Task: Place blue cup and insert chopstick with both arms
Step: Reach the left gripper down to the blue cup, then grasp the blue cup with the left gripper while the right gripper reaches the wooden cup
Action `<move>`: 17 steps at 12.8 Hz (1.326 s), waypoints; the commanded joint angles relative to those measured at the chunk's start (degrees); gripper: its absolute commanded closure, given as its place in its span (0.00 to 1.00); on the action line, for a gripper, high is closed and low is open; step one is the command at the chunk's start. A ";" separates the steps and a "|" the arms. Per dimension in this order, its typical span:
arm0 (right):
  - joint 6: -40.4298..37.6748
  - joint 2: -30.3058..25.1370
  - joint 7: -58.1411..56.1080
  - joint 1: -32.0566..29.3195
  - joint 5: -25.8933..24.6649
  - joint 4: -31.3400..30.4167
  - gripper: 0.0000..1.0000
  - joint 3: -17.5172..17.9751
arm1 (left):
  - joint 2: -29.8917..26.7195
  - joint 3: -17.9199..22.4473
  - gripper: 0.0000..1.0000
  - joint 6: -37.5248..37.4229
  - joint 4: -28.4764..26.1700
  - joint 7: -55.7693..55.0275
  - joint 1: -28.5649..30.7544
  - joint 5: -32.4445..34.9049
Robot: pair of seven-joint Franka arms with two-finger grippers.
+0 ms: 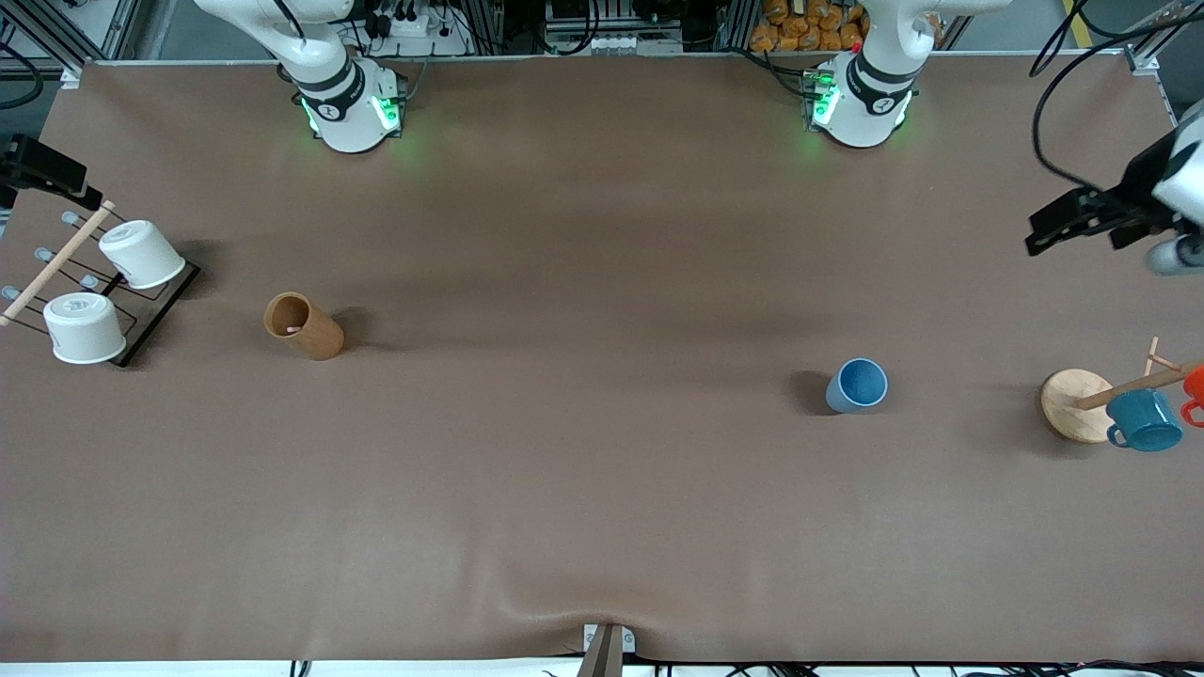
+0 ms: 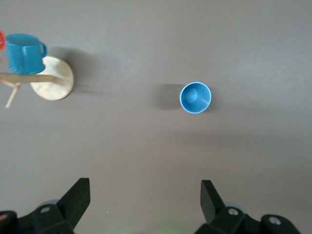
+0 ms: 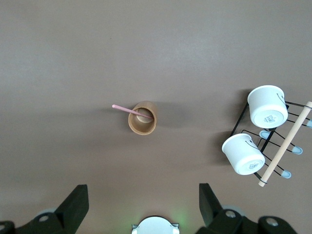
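Observation:
The blue cup [image 1: 857,385] stands upright on the brown table toward the left arm's end; it also shows in the left wrist view [image 2: 195,97]. The pale-pink chopstick [image 3: 127,109] leans in a tan wooden cylinder [image 3: 142,118] toward the right arm's end, and only a bit of it shows in the front view [image 1: 293,329]. My left gripper [image 2: 145,197] is open and empty, high over bare table between its base and the cup. My right gripper [image 3: 144,200] is open and empty, high over the table near its base, apart from the cylinder [image 1: 303,325].
A wooden mug tree [image 1: 1078,404] with a teal handled mug [image 1: 1144,419] and an orange one stands at the left arm's end. A wire rack [image 1: 141,320] with two upturned white cups [image 1: 141,254] and a wooden dowel stands at the right arm's end.

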 commanded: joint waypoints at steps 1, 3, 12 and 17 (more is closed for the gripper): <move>-0.07 -0.17 0.34 -0.54 0.07 0.25 0.00 0.27 | -0.41 -1.14 0.00 11.81 -9.82 0.55 -0.02 0.24; 0.80 0.10 0.43 -0.19 0.33 0.16 0.00 0.54 | 0.90 -2.72 0.00 20.45 -14.68 -0.07 -0.02 0.24; 1.33 0.18 0.43 1.48 5.08 0.25 0.00 0.97 | 14.27 -2.90 0.00 38.56 -20.13 -1.82 -0.90 -2.40; 1.95 0.80 0.43 1.65 5.26 0.16 0.00 0.89 | 17.96 -3.87 0.12 43.95 -22.95 -1.83 -0.90 -2.66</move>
